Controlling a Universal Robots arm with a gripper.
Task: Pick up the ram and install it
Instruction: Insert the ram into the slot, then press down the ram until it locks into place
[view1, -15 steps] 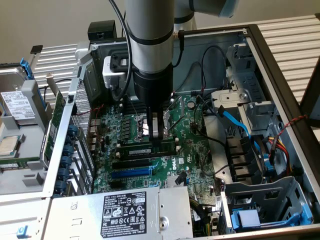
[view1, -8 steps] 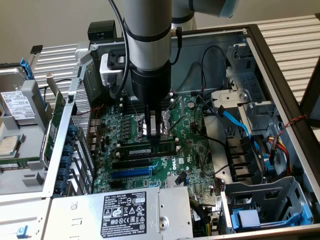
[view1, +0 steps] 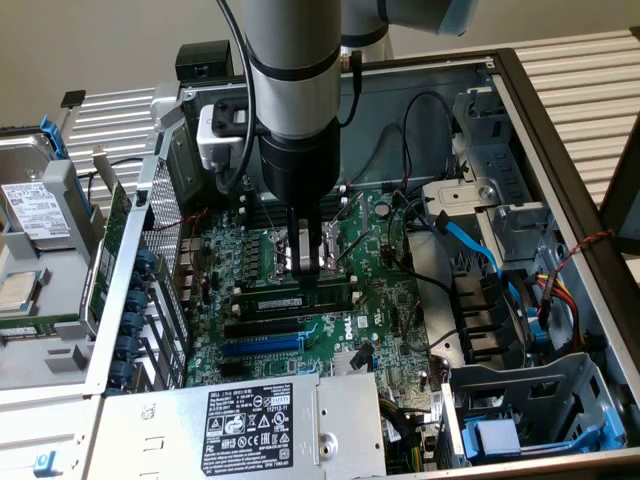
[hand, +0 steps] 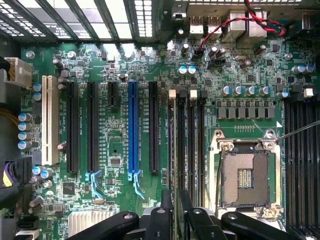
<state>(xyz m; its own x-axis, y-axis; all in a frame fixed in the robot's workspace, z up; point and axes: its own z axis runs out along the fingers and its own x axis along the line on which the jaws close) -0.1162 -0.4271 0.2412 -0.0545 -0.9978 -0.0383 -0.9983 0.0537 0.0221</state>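
Note:
The ram (view1: 290, 297) is a long green stick with black chips. It stands on edge along the black memory slots (view1: 262, 308), in the middle of the motherboard (view1: 385, 310). My gripper (view1: 306, 284) comes straight down onto its middle, and the fingers are closed on its top edge. In the wrist view the gripper (hand: 175, 198) has its two fingertips close together over the memory slots (hand: 192, 140), which have white end clips. I cannot tell whether the ram is pressed fully into a slot.
The open CPU socket (hand: 245, 175) lies beside the memory slots, and the blue expansion slot (hand: 132, 130) is on their other side. A power supply (view1: 250, 420) lies at the front. Drive cages and cables (view1: 500, 270) fill the exterior view's right. A case wall (view1: 130, 290) stands at its left.

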